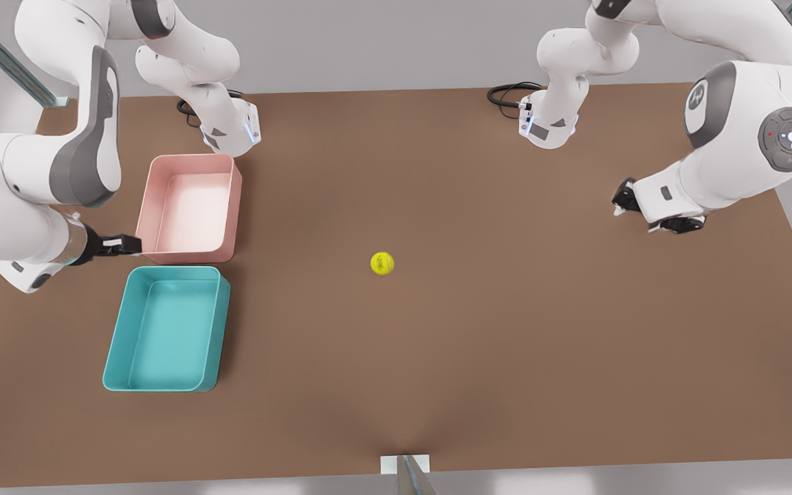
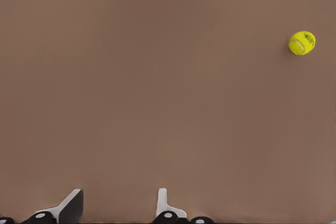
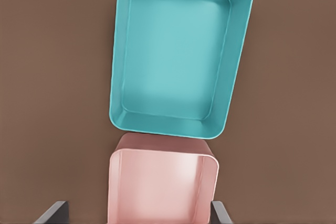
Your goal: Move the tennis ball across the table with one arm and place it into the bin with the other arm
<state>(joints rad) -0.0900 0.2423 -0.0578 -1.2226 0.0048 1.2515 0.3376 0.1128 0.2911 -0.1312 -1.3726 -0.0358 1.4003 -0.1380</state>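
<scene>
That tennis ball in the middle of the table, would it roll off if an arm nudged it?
Probably yes. The tennis ball is round and sits alone on the flat table, nothing around to stop it. It looks small and likely light, so a gentle push should send it far.

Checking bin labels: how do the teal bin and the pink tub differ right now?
Colour: the bin is teal, the pink tub pale pink. Place: in the front view the bin lies nearer the camera, the pink tub behind it, closer to the arm bases. Size: the bin looks somewhat larger. Shared: both are empty, upright, rectangular with rounded corners, on the table.
</scene>
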